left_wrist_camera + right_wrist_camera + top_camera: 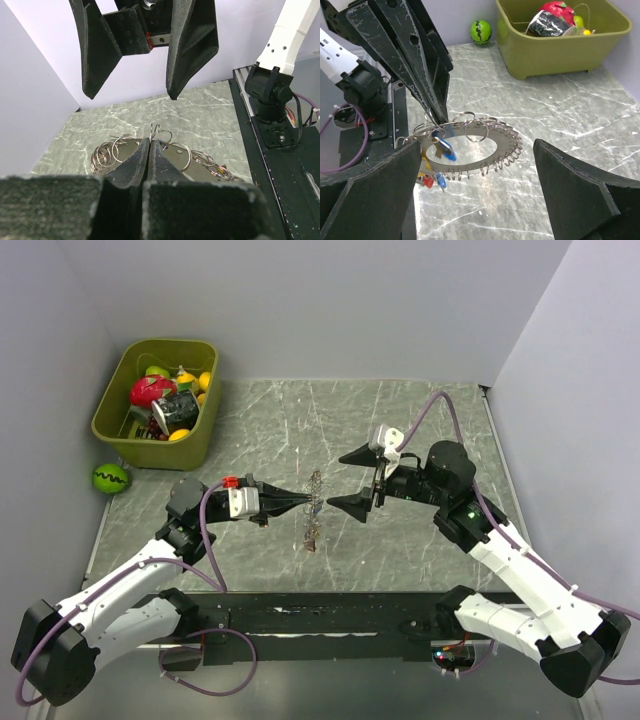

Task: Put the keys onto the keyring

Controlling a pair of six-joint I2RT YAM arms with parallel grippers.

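The flat, round silver metal keyring (pixel 507 145), edged all round with small wire loops, hangs clear of the grey marble-patterned table (pixel 420 540) near its middle. A cluster of small silver keys (pixel 445 149) with blue, yellow and red plastic tags dangles from the rim at the ring's nine o'clock in my right wrist view. I cannot tell whether any key is still loose elsewhere.

As I judge it, the step in hand is re-approaching the ring with the free arm. To do that well I want the holding pinch kept dead steady and the ring kept still. The free fingers should come in level at the bare three o'clock rim. They should stay off the thin split rings at twelve o'clock, which would swing and tangle at a nudge.

The left gripper (pixel 300 503) reaches in from nine o'clock in the overhead view. Its black fingers are pressed together on the ring's rim, right beside the keys. The right gripper (pixel 352 480) faces it from three o'clock with fingers spread as wide as they go. It holds nothing and touches nothing, with the ring just beyond its tips.

The olive-green plastic bin (pixel 115 425) of toys sits well apart at ten o'clock. A green striped ball (pixel 110 478) lies beside it.
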